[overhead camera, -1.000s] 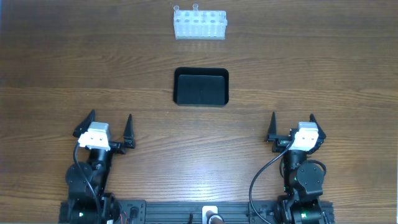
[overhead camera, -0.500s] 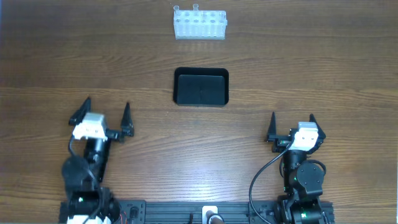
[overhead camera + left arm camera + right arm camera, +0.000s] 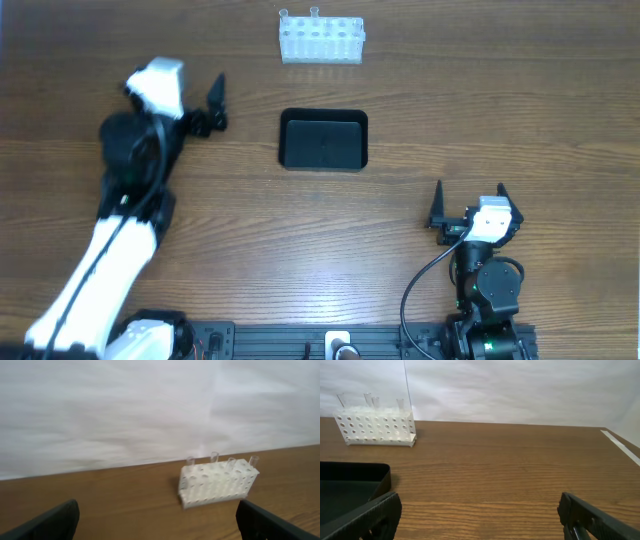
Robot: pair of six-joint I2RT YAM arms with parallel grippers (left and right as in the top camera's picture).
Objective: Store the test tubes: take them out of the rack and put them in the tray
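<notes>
Now left pincer (image 3: 176, 84) nearer rack (image 3: 321, 41).

Gap btwn rack (image 3: 321, 40), top centre, & tray (image 3: 283, 140), mid-frame: passable. Table (image 3: 520, 110) open at right. Left arm (image 3: 135, 165) blocks upper left.

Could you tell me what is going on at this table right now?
The left gripper is open and empty, out beside the black tray and facing the white rack. The test tubes stand in the rack; the tray holds nothing. The right gripper sits open near its base.
</notes>
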